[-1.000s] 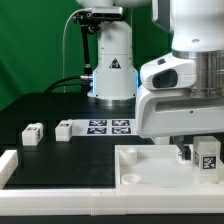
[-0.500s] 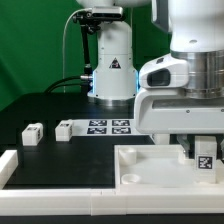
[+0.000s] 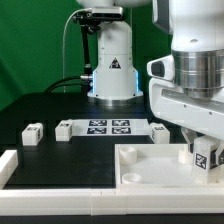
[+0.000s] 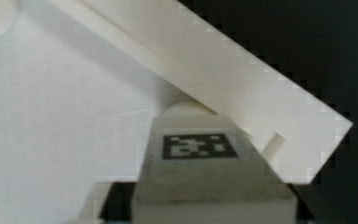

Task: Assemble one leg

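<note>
Hand (image 3: 204, 150) sits low over the near right corner of the tabletop (image 3: 150, 165), closed on the leg (image 3: 208, 154), whose tag faces the exterior camera. In the wrist view we see the same leg (image 4: 197, 160) tag-up between the fingers (image 4: 119, 205), right beside the tabletop's raised edge.

Step in hand, as we judge it: turning the leg in its corner socket to screw it in. The leg looks slightly tilted, and we cannot tell how far its base is screwed in. The next move calls for turning the leg further in its socket, then opening to let go of it.

Count in the exterior view:
- legs: one in the hand, plus three loose on the desk (image 3: 60, 100), namely leg at left (image 3: 32, 132), second leg (image 3: 64, 129) and third leg (image 3: 160, 132); four in all
- tabletop: one
- marker board (image 3: 110, 126): one
</note>
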